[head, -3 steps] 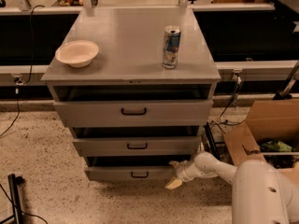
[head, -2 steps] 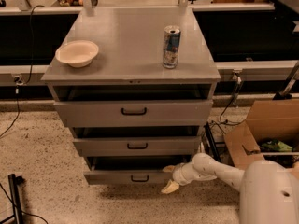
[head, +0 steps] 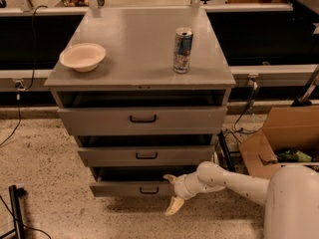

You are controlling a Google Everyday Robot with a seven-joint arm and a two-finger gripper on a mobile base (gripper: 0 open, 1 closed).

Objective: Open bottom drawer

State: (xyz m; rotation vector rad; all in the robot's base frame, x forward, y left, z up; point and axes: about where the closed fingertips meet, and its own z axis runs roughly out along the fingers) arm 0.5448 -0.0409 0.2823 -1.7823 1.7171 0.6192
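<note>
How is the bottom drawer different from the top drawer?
The top drawer has a taller, wider front; the bottom drawer has a shorter, narrower one. The top drawer sits just under the cabinet top; the bottom drawer is near the floor. The gripper, jaws spread, is at the bottom drawer's right end; nothing touches the top drawer. Both are grey, have a small black handle, and stand a little open.

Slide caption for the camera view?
Gripper at right end of the partly open bottom drawer; bowl and can on cabinet.
</note>
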